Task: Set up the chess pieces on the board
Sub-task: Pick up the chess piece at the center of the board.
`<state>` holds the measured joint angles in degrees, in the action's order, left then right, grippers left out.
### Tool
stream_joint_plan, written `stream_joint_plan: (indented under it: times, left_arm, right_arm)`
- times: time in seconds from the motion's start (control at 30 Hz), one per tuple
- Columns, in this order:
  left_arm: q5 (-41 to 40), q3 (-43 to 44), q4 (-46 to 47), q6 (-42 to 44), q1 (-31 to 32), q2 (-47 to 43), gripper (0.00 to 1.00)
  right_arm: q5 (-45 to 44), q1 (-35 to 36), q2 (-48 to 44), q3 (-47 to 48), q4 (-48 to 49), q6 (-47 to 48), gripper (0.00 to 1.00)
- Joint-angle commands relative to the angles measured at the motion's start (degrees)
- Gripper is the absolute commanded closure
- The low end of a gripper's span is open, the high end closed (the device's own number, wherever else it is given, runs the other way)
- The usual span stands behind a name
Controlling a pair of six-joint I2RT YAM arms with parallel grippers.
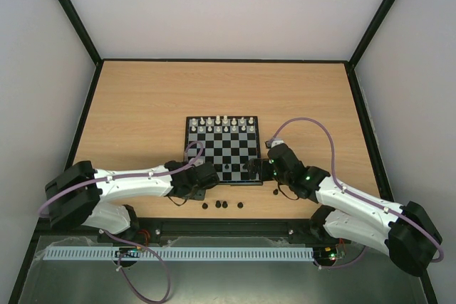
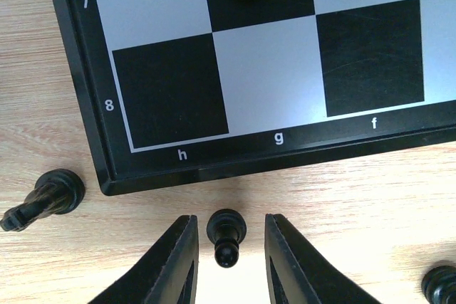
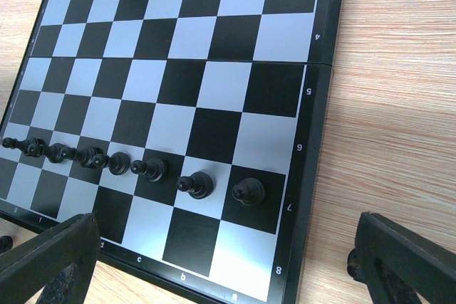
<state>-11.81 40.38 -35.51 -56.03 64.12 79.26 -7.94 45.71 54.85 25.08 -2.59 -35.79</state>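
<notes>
The board [image 1: 222, 153] lies mid-table. Cream pieces [image 1: 223, 124] fill its far two rows. Black pawns [image 3: 142, 167] stand in a row along rank 7. My left gripper [image 1: 199, 184] is at the board's near left corner. In the left wrist view it [image 2: 229, 222] is open around a black pawn [image 2: 226, 236] standing on the wood just off the h8 corner [image 2: 107, 183], with gaps on both sides. My right gripper [image 1: 256, 171] is wide open and empty over the board's near right corner [image 3: 226, 229].
Several loose black pieces [image 1: 222, 205] stand on the wood near the board's front edge. One lies left of my left fingers [image 2: 44, 198], one shows at lower right [image 2: 442, 282]. Another black piece [image 3: 354, 261] sits by my right finger.
</notes>
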Motion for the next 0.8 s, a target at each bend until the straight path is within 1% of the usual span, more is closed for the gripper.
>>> stream_joint_plan:
  times: [0.0,0.3,0.47,0.77]
  left_arm:
    - [0.10,-0.96,-1.64,-0.52,0.44,-0.48,0.71]
    - [0.67,-1.16,-1.67,-0.31,0.40,-0.28,0.73]
    - [0.83,-1.03,-1.80,-0.16,0.41,0.15,0.77]
    - [1.09,-1.15,-1.94,-0.16,0.42,0.26,0.78]
  right_arm:
    - [-0.05,-0.12,-0.01,-0.69,-0.05,0.49,0.02]
    - [0.01,-0.15,0.16,-0.78,0.02,0.48,0.01]
    - [-0.04,-0.17,0.17,-0.76,0.03,0.46,0.01]
    - [0.12,-0.10,0.26,-0.79,0.12,0.50,0.01]
